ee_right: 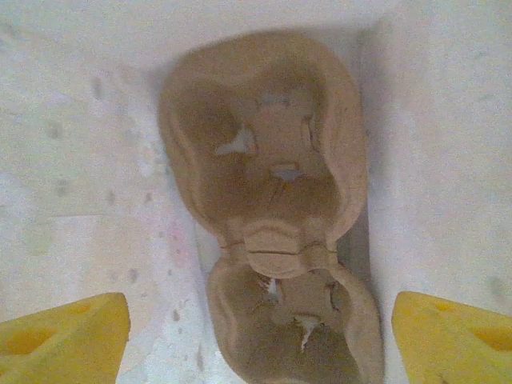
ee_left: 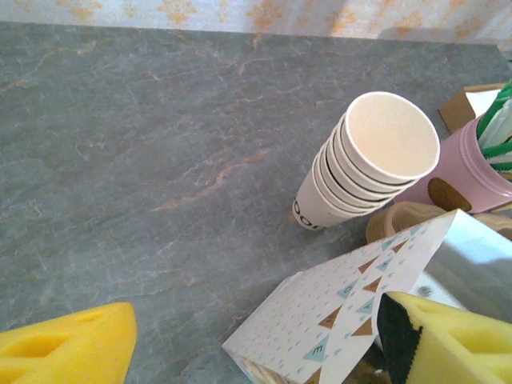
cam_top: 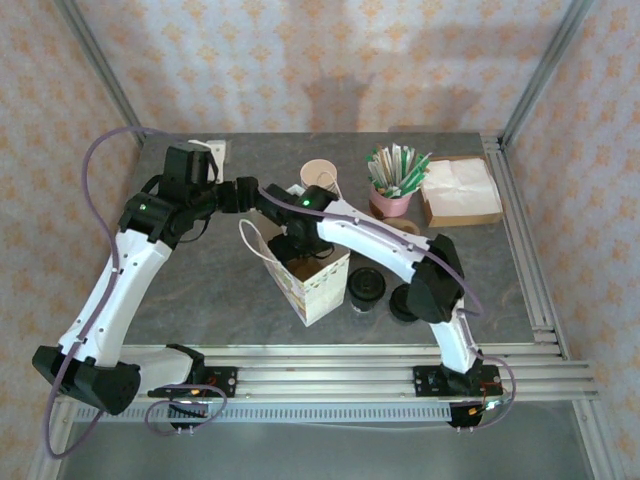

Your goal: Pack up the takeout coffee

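The takeout coffee, a small beige cup under a black lid, stands on the table just right of the patterned white paper bag. My right gripper reaches down inside that bag, its yellow fingers wide open above a brown pulp cup carrier lying on the bag's floor; it holds nothing. My left gripper is open at the bag's back corner. Its right finger is at the bag's mouth and its left finger is well clear of the bag.
A low stack of black lids lies right of the coffee. Behind the bag stand a stack of lidless beige cups, a pink cup of stirrers and a brown tray of napkins. Another pulp cup carrier sits beside the cup stack.
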`<state>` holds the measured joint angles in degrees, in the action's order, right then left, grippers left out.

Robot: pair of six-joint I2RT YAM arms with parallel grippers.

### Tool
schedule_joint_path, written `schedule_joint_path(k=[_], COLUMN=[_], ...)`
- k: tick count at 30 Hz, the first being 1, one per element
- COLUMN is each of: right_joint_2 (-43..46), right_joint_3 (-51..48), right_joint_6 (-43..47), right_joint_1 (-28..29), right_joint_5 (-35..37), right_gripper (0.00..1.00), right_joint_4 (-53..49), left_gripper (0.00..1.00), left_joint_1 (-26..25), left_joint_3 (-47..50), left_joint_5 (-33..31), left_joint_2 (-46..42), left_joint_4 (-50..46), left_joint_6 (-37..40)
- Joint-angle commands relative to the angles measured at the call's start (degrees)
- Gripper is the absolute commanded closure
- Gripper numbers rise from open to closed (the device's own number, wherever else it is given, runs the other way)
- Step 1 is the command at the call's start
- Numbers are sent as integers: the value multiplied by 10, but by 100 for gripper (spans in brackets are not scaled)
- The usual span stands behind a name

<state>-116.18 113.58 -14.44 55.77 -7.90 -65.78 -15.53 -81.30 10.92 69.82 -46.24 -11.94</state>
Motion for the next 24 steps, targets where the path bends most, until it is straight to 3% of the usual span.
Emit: schedule_joint_path(k=[1,12,24], right_joint_2=[43,99,157], right_joint_3=[3,-7,-35], right_joint_6=[-12,-23,-31], right_joint_1=[6,5,6], right_joint_5=[26,29,46], right_gripper=[15,19,29], right_joint_4=[44,72,103], left_gripper=[20,21,28], left_joint_1=[-17,-20,-20], left_joint_3=[-5,-16,-19], left_joint_5=[6,5,-6], left_joint_2=[7,4,-9], left_joint_4=[-30,-36,-47], left_joint_6=[10,7,-7])
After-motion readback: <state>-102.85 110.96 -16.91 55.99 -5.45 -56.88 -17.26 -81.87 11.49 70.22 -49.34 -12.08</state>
